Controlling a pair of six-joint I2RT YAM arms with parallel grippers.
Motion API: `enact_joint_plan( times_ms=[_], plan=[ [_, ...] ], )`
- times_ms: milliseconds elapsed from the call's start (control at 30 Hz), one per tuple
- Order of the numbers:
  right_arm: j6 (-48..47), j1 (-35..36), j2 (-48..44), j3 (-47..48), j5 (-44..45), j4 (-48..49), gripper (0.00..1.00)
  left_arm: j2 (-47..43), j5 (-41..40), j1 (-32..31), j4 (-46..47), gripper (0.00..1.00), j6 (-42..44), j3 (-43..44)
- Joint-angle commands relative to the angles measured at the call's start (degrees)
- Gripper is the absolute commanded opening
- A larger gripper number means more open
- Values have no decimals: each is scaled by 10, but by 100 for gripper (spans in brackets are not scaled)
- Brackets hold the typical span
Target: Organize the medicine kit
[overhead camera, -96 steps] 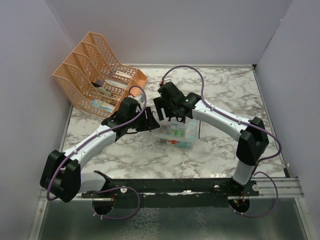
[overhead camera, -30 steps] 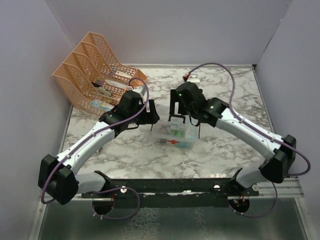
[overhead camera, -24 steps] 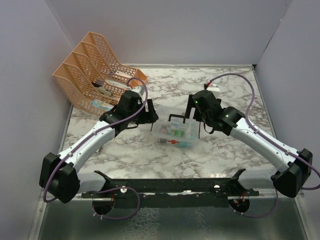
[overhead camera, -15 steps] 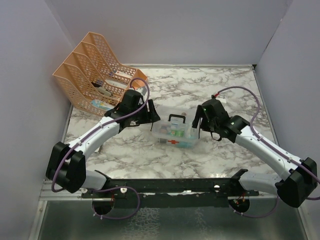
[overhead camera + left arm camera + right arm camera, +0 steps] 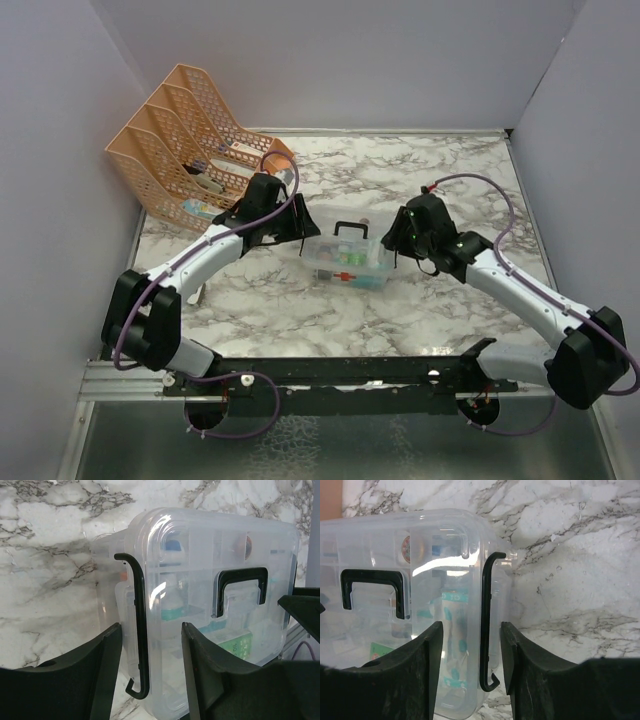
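Medicine kit (image 5: 348, 262), lid down, mid-table, flanked end-on by both grippers.

We list by size:
- Table (image 5: 450, 180): marble-patterned, hard and smooth.
- File rack (image 5: 190, 150): orange mesh, far left, well apart from the work.
- Kit: clear rigid plastic with rounded corners, and packets and bottles show through the lid. Its long axis runs left to right between the arms, so each arm is nearest its own end.
- Left gripper (image 5: 150, 635): fingers closed on the kit's end, with the left latch (image 5: 140, 630), a thin black hooked bar, dead ahead between them.
- Right gripper (image 5: 470, 630): closed likewise on the right latch (image 5: 486, 620).
- Handle (image 5: 240, 573): black, flat in its lid recess.

We cannot tell whether either latch is snapped home.
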Motion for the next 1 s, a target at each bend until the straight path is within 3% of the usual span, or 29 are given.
enact_joint_plan(
  times_ms=[0, 200, 333, 400, 633, 967],
  plan=[
    [-42, 8, 63, 36, -67, 84, 42, 50, 41, -14, 35, 43, -23, 49],
    [-108, -10, 130, 105, -56, 101, 43, 75, 24, -14, 33, 43, -32, 67],
    [-121, -18, 153, 133, -43, 79, 48, 73, 2, -11, 28, 57, -23, 64],
    [-120, -19, 143, 141, -23, 61, 56, 63, -23, -6, 16, 65, -13, 66],
    [-162, -20, 52, 176, 22, -35, 85, -21, -108, 6, -42, 84, 60, 96],
    [-187, -20, -142, 143, 83, -148, 94, -256, -263, 7, -126, 95, 159, 53]
  ],
)
